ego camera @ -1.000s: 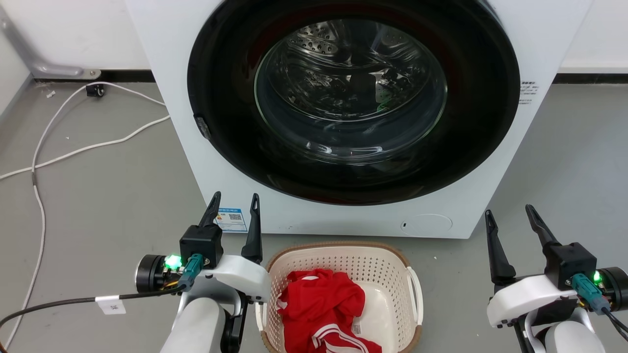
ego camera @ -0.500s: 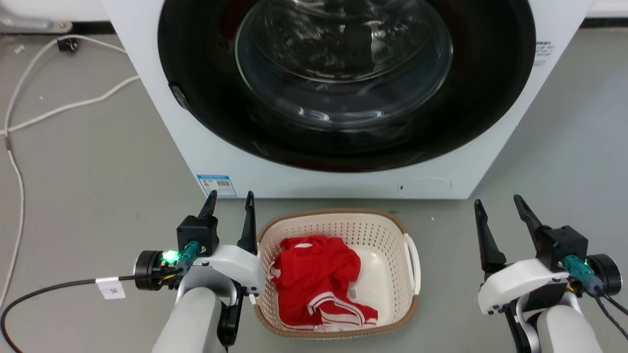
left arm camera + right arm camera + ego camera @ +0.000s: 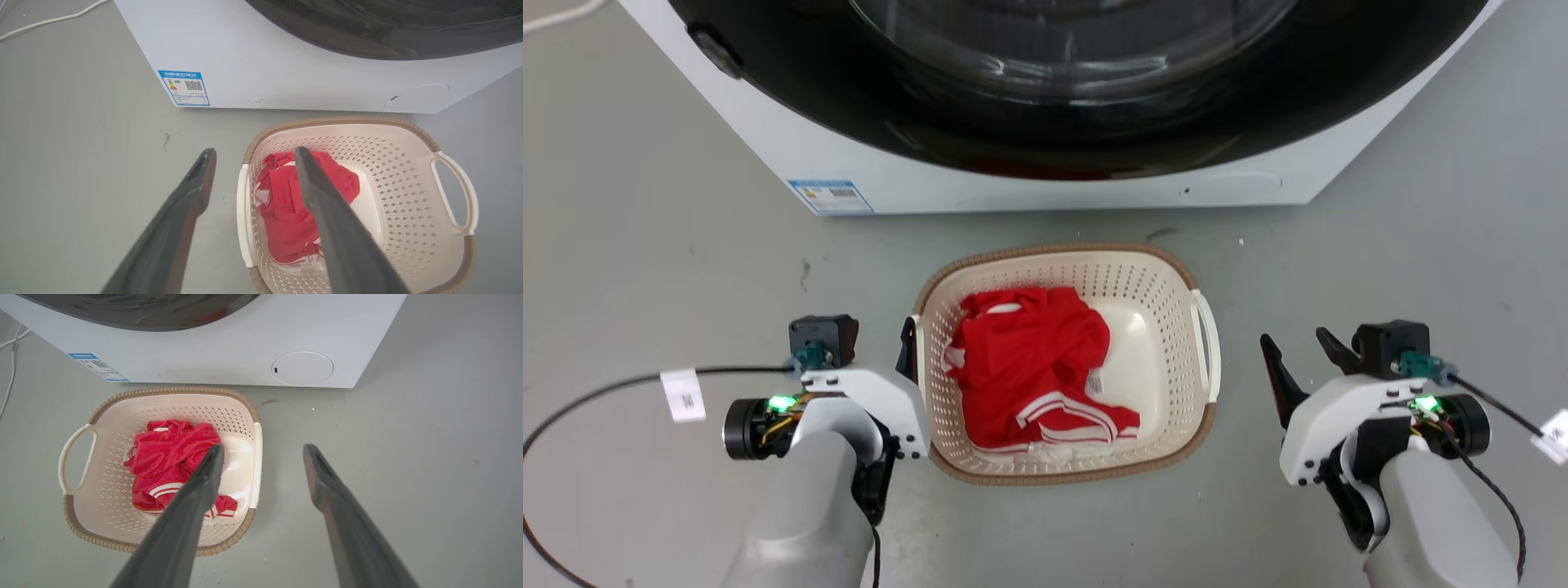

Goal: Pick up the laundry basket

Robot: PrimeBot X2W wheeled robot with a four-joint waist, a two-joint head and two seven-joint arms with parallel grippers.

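The laundry basket sits on the floor just in front of the washer, with a red garment heaped toward its left wall. The left gripper hangs spread and empty at the left handle. The right gripper, also spread and empty, stands to the right of the right handle. If the left inner finger pinches cloth, or one side grips late, the basket could tilt and spill.

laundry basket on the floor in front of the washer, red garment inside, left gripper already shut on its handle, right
Not quite. The left gripper is open, its fingers spread with the handle unclamped, as the left wrist view shows. The rest holds: the laundry basket sits on the floor before the washer, red garment inside.
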